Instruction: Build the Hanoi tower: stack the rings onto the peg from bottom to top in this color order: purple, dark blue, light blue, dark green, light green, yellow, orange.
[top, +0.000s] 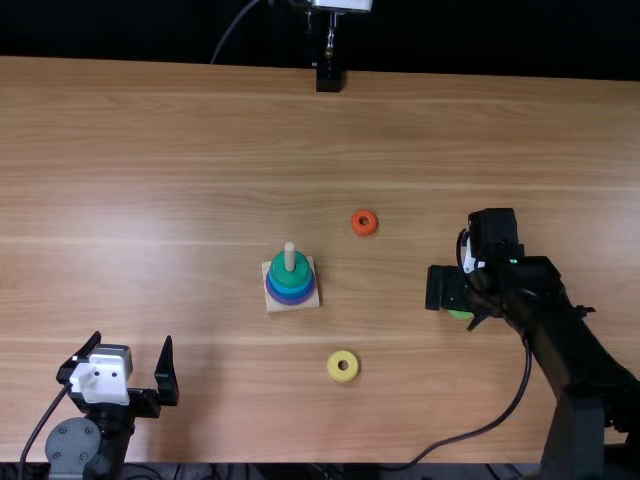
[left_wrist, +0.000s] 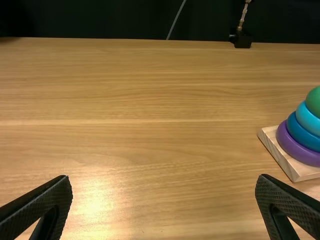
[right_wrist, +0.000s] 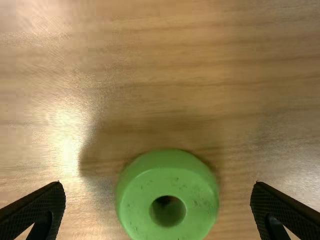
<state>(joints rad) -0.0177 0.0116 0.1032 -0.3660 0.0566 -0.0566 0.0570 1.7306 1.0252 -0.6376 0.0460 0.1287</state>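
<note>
While light green ring (right_wrist: 167, 184) is hovered over by wide-spread right gripper (top: 456, 301), wide left gripper (top: 133, 340) is logged at bench (top: 200, 200) near-left corner.

The left arm (top: 116, 430) is black and has a boxy white plate (top: 100, 380) on it. Near that white plate is a big, round, grey cap (top: 73, 445) with small dark dots. A thin black cable (top: 44, 420) bends beside the white plate. The left gripper (top: 133, 338), just by the white plate, is black. Its fingers (left_wrist: 50, 200) look like pointy wedges, with tiny bumps all over the flat part.

The right arm (top: 570, 340), well apart from the white plate, is long, chunky and black. It has a small white patch (top: 468, 256) and a tiny green spot (top: 513, 261). A black cable (top: 470, 435) curves between it and the white plate. The right gripper (top: 447, 288) is black, with bumpy, wedge-shaped fingers (right_wrist: 45, 205).
</note>
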